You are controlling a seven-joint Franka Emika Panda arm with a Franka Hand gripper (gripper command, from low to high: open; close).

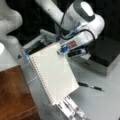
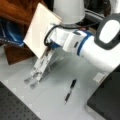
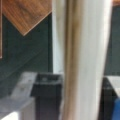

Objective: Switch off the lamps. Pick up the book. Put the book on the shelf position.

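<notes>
Gripper (image 1: 60, 51) is clamped on the book (image 1: 53, 75) at its upper right edge, mid-frame in a front view — book is off the table, tilted, spiral binding running down its left edge. In a front view the book (image 2: 40, 31) sits upper left, seen from its plain pale side, with the gripper (image 2: 49, 47) at its lower right edge; fingertips themselves are hard to make out there, buried between book and wrist housing.

Wrist view: book (image 3: 82, 60) fills the centre as a pale vertical band, edge-on, cut off top and bottom. A dark finger (image 3: 47, 96) shows lower left, close against the band; the other finger shows lower right, beside the band.

Shelf position (image 1: 15, 95) — the red-brown wooden block — is at lower left in a front view, cropped by the frame edges. In a front view it's upper left (image 2: 15, 10), partly behind the book. The book is not touching its top in either (it hangs just beside it).

Silver bar rack (image 2: 40, 68) stands below the book, left of centre; bottom centre in a front view (image 1: 71, 108), cut off. Pen (image 1: 90, 86) lies on the grey table (image 1: 105, 105), right of the book. Black box (image 1: 106, 51) at right, partly hidden by the arm.
</notes>
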